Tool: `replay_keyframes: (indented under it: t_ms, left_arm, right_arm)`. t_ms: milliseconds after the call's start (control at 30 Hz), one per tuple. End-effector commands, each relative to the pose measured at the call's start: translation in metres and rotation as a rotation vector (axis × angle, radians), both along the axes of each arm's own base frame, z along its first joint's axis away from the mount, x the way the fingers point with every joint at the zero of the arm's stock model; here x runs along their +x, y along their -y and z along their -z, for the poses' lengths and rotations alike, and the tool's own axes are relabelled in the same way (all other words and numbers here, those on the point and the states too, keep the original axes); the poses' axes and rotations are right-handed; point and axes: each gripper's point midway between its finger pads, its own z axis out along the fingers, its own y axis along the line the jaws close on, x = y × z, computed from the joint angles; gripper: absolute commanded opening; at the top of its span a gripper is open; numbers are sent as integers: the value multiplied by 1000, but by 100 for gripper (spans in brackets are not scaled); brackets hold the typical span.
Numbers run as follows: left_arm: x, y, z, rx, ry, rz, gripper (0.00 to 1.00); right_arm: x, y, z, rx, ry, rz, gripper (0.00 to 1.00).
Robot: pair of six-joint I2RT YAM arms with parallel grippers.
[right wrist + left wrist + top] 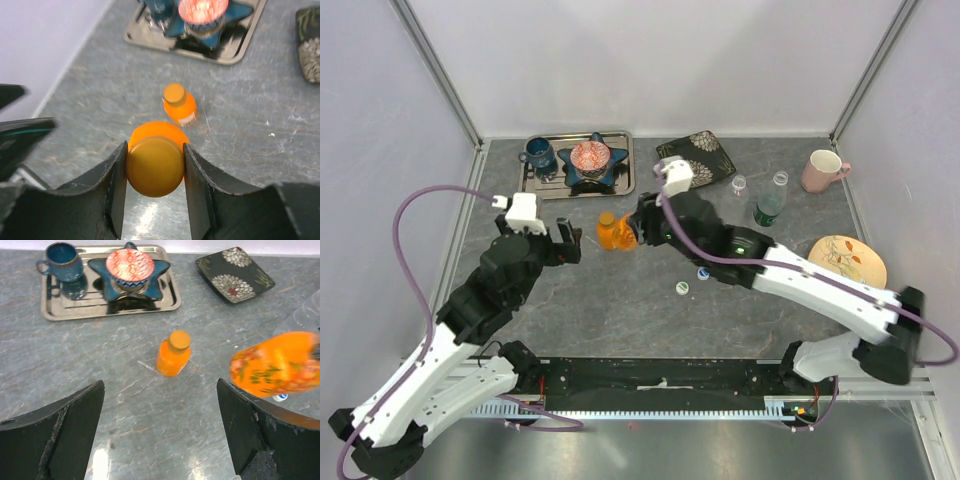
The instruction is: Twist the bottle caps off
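Pinched in the right gripper (155, 152): smooth orange cap (154, 172), rigid, light, probably slippery; bottle body (277, 364) best gripped by wide-open, empty left gripper (160, 435).

Two arms, same build: left arm (440, 355) and right arm (830, 292) both have smooth white shells on the long links and chunky black housings at the joints. White boxy left camera block (523, 208) and right camera block (677, 178) at the wrists. Thin purple left cable (405, 225) makes a big loop; purple right cable (945, 350) loops by the base. Small green light (741, 240) on the right arm's black housing. Left gripper (160, 385) fingers (65, 435) are matte black wedges with scuffed grey edges. Right gripper (155, 147) fingers (112, 200) are the same black with curved inner faces. Black base rail (660, 380) joins the arm bases, with white ribbed strips (520, 405) along the front
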Motion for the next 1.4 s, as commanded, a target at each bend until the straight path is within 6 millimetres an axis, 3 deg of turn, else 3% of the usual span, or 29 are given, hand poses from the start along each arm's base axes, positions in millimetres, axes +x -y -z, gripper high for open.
replay_keyframes:
  t_ms: [0, 33, 100, 133, 200, 233, 300, 333, 367, 467, 600, 800, 1233, 1367]
  left_arm:
    - [29, 42, -42, -132, 70, 98, 100]
    - [39, 58, -39, -164, 42, 137, 100]
    - [41, 85, -52, -298, 12, 276, 100]
    - [43, 94, -68, -355, 48, 336, 100]
    - [44, 106, -79, -449, 73, 453, 100]
    - [23, 126, -88, -479, 77, 645, 100]
    - [13, 139, -104, -512, 135, 811, 100]
    - [-12, 152, -106, -497, 123, 992, 100]
    - [-22, 157, -111, -484, 155, 1089, 100]
    - [-48, 166, -96, -492, 82, 1297, 100]
    - [-57, 170, -84, -453, 81, 1354, 100]
    - [-74, 184, -71, -384, 42, 1442, 100]
    - [-69, 198, -52, -323, 9, 1418, 98]
    - [-68, 198, -53, -322, 18, 1415, 89]
  right_arm:
    - [-13, 39, -38, 41, -2, 52, 3]
    - [-17, 45, -36, 34, -29, 54, 0]
    - [-18, 60, -42, 57, -39, 63, 0]
    - [-20, 64, -41, 60, -52, 58, 0]
    - [-25, 73, -45, 98, -75, 20, 0]
    - [-27, 75, -47, 113, -80, 8, 0]
    - [-32, 82, -57, 156, -84, -35, 0]
    - [-33, 83, -62, 171, -77, -52, 0]
    - [-38, 84, -70, 202, -76, -90, 0]
    - [-46, 79, -89, 254, -53, -170, 0]
    - [-65, 57, -117, 350, -45, -335, 0]
    - [-72, 37, -135, 416, -47, -440, 0]
    - [-74, 29, -153, 480, -14, -486, 0]
    - [-75, 27, -146, 487, -26, -488, 0]
